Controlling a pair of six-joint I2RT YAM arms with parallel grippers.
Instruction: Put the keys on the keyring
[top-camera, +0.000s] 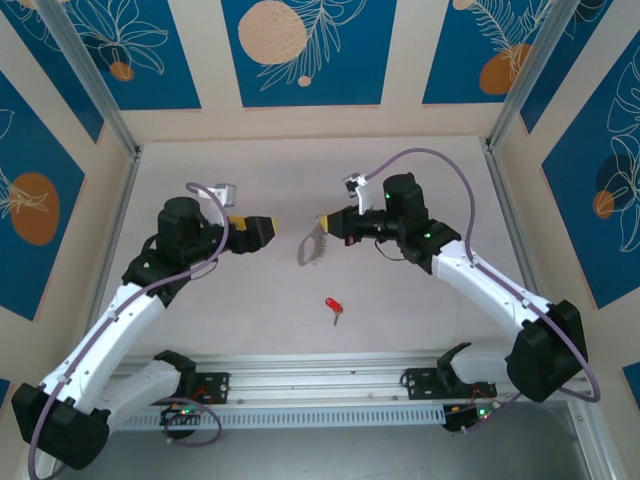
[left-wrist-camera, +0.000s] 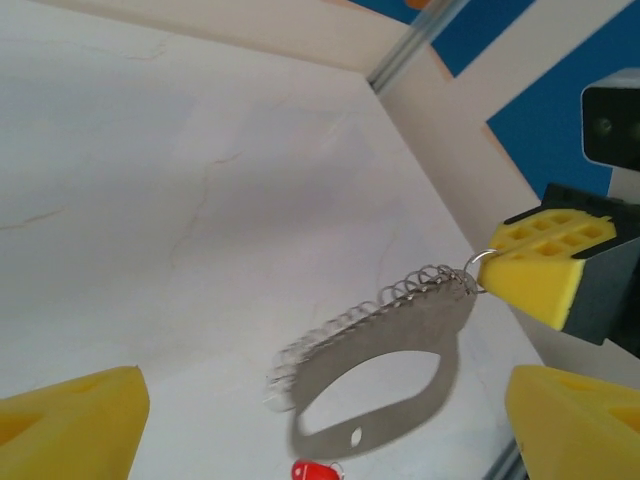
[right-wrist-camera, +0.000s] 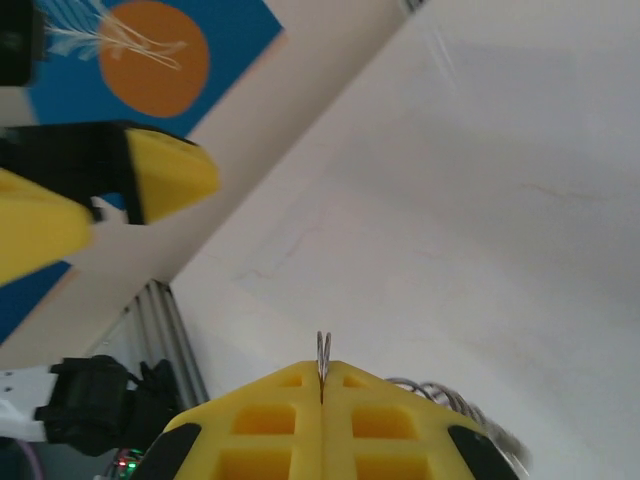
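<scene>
The right gripper (top-camera: 324, 223) is pinched shut on a small silvery ring (left-wrist-camera: 478, 266) at the end of the flat grey metal oval keyring (top-camera: 312, 246), so the loop dangles tilted above the pale table (top-camera: 250, 310). Facing it, the left gripper (top-camera: 270, 232) stands wide and holds nothing. The tiny red-headed key (top-camera: 331, 305) lies flat on the table, nearer the arm bases and apart from both. As I read it, the left one should steady the loop next. It should close squarely on the flat side, away from the chain of rings, since a loop hanging from one ring will swing at a touch.
</scene>
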